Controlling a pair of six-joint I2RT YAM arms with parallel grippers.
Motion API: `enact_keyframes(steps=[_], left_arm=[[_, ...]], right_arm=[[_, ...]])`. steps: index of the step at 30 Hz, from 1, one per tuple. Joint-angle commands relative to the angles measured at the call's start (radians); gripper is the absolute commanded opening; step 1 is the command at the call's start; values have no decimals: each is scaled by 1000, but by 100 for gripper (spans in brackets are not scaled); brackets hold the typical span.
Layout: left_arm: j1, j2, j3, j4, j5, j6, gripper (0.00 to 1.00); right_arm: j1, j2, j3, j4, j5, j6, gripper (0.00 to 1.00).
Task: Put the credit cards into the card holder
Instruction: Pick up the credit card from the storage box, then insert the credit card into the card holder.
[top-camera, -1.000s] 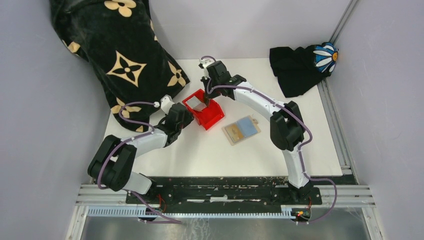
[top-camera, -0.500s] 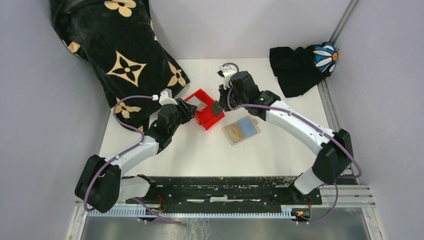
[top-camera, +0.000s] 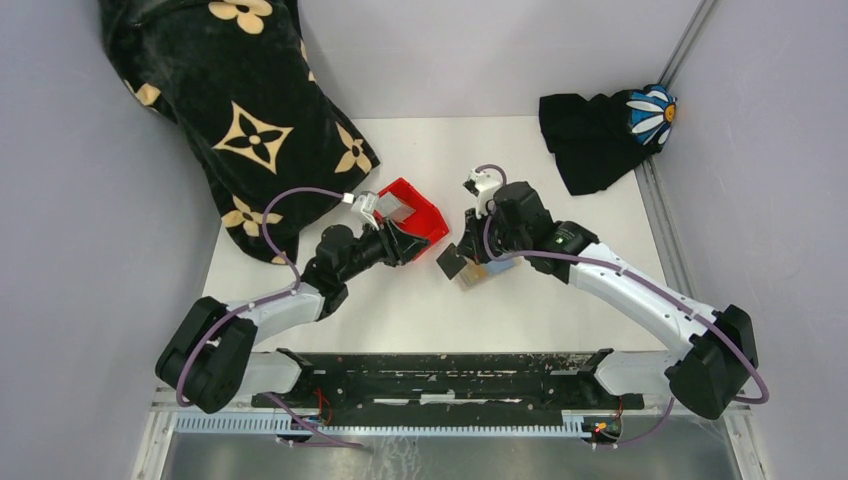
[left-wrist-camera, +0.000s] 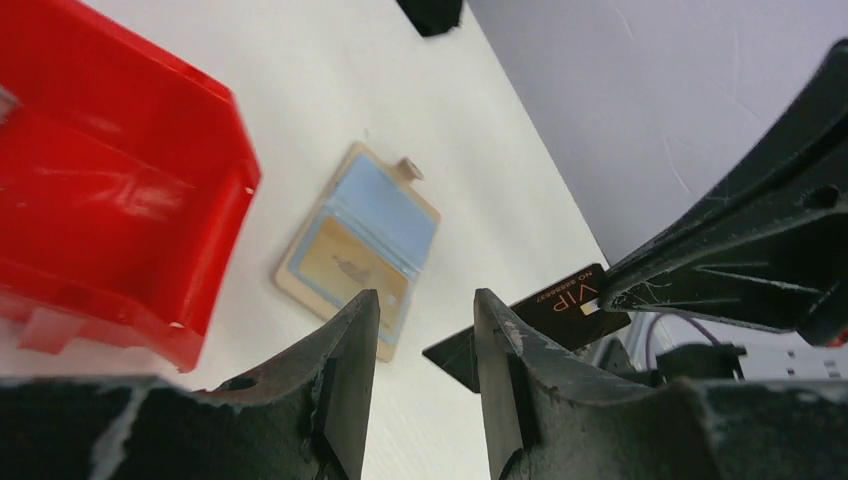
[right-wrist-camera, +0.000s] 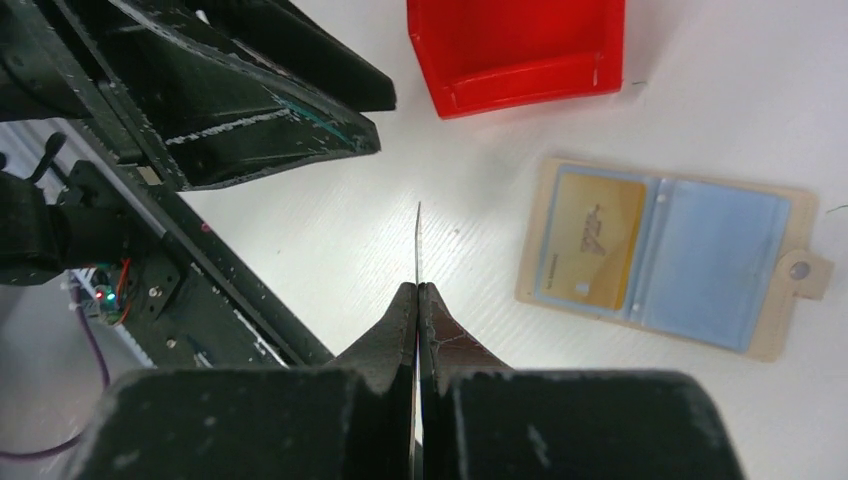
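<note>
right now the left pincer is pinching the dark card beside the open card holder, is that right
Not quite: the right pincer is the one shut on the dark card, seen edge-on in the right wrist view. The left pincer is open and holds nothing, as the left wrist view shows. The rest stands: the card holder lies open beside the card.

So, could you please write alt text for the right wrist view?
The right gripper is shut on a thin credit card seen edge-on, held over the white table. To its right lies the open card holder, with a gold card in its left pocket. A red bin sits at the top.
</note>
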Motion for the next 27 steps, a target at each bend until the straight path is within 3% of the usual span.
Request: enact_keyframes(steps=[1, 11, 27], left_arm=[[-12, 48, -33, 273, 227, 52, 47], [-28, 148, -82, 518, 382, 20, 48], [-32, 261, -82, 632, 530, -16, 50]], right_arm=[[-11, -55, -25, 20, -98, 51, 1], [-37, -69, -67, 18, -207, 98, 1], [-96, -33, -67, 32, -313, 135, 1]])
